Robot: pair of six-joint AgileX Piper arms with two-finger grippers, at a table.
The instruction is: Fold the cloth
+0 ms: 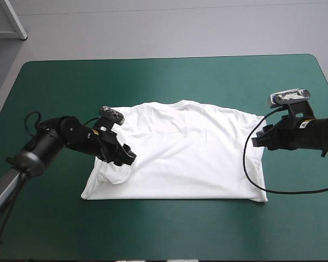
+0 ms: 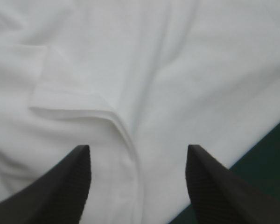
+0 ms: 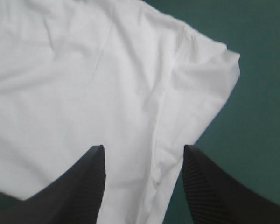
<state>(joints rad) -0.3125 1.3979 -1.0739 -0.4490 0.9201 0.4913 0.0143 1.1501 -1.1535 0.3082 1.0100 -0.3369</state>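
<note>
Currently the T-shirt (image 1: 186, 153) lies partly folded on the teal-green counter (image 1: 169, 82); the left gripper (image 1: 123, 156), spread, is over its left side, the right gripper (image 1: 257, 141), spread, at its right edge.

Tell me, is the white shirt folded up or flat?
Partly folded. The white short-sleeved T-shirt lies wrinkled across the teal-green table cover; its sides are turned in, the left one near the black fingers of the left gripper.

Soft, matt white cloth in the T-shirt (image 1: 180, 158), lightly creased, doubled along the sleeve hem. Matt black, finely ribbed faces on the fingers (image 2: 65, 191). Smooth, matt teal-green cover (image 1: 153, 82), faintly sheened near the far edge.
</note>
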